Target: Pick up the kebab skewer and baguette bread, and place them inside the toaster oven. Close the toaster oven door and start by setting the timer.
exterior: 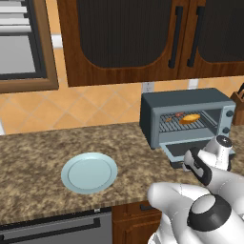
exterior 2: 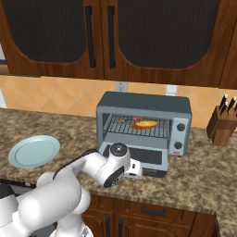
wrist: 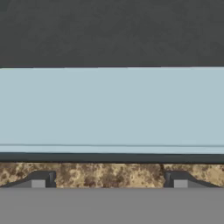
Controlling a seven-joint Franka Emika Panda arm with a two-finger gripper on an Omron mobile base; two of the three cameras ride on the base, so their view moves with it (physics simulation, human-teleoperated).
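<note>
You are looking along a speckled brown granite desk under dark wooden cabinets with long black handles and a tan tiled wall behind. On the desk stands the toaster oven, a boxy grey-blue metal case with small round knobs down its right side. The toaster oven door hangs fully down, a flat grey-blue panel with a dark glass window, its front edge out over the desk. In your hand view that door fills the middle as a smooth pale blue band with dark glass above and a strip of granite below.

Well left of the oven lies a round, shallow, pale blue plate. A wooden knife block stands right of the oven.

The tool sits just off the door's front edge with its two dark fingertips spread wide and nothing between them.

Inside the oven, on the wire rack, rests the baguette bread, a stubby golden oval. Just left of it lies the kebab skewer, thin, with small red and orange-brown chunks.
</note>
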